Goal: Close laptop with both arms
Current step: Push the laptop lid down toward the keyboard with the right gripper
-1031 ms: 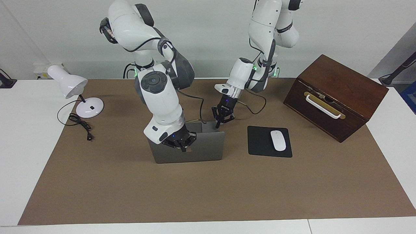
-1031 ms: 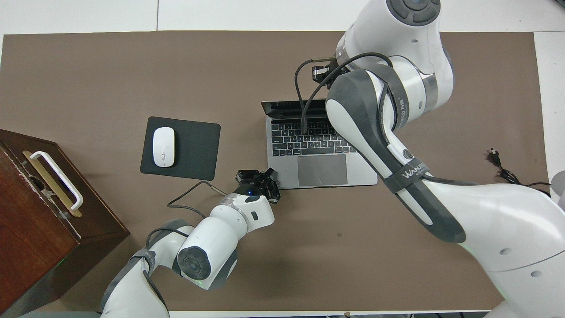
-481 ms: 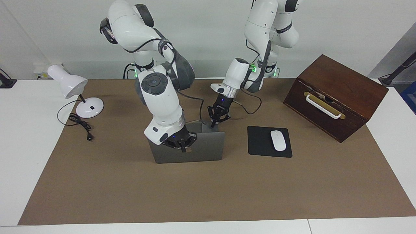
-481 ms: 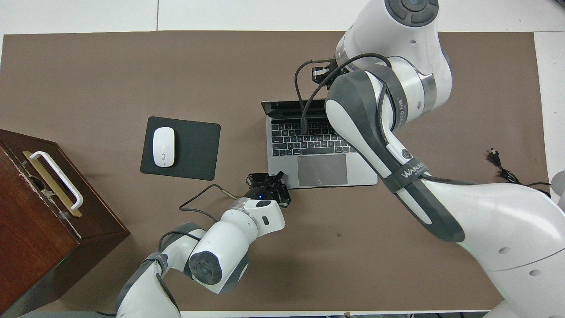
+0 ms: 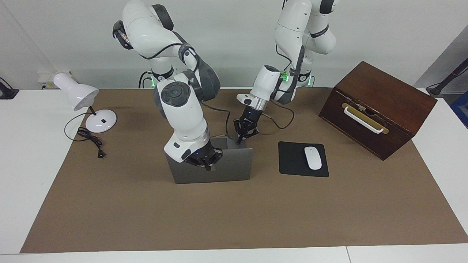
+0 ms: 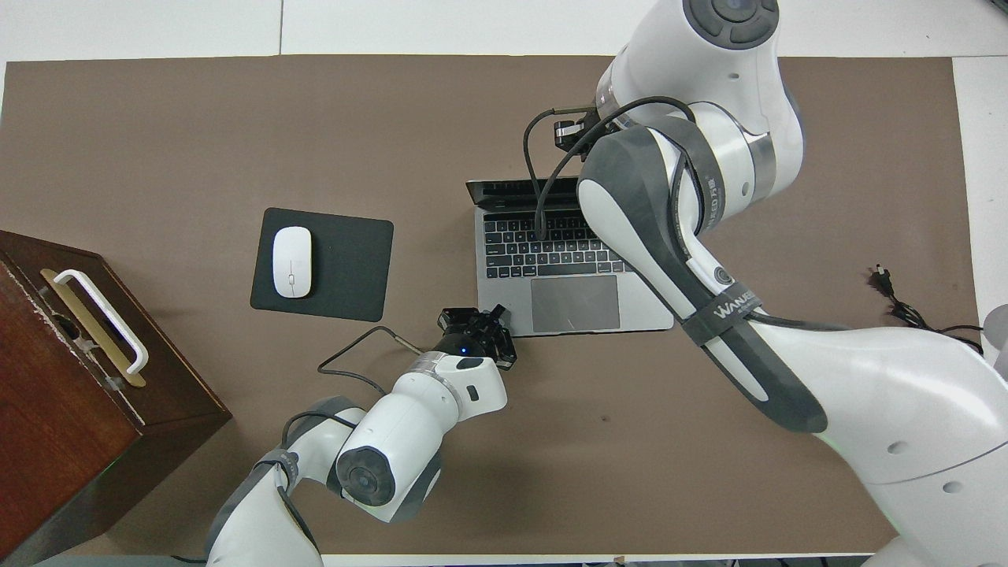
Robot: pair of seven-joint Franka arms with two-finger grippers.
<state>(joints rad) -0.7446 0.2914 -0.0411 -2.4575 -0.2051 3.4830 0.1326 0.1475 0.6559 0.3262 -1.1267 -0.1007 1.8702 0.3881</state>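
Note:
The silver-grey laptop (image 5: 234, 164) stands open on the brown mat, its lid upright and its keyboard and trackpad (image 6: 575, 303) facing the robots. My right arm reaches over the screen, and the right gripper (image 5: 209, 168) is shut against the lid's outer face, high on it. In the overhead view only a bit of the right gripper (image 6: 565, 134) shows past the arm. The left gripper (image 5: 239, 140) is shut and sits just at the base's corner nearest the robots, toward the left arm's end (image 6: 496, 315). I cannot tell whether it touches.
Beside the laptop, toward the left arm's end, a black mouse pad (image 5: 292, 160) carries a white mouse (image 5: 313, 157). A dark wooden box (image 5: 376, 106) with a white handle stands past it. A white desk lamp (image 5: 82, 98) and its cord lie toward the right arm's end.
The left gripper has slid along the table toward the laptop's near corner and stopped there. The right arm and the lid have barely moved.

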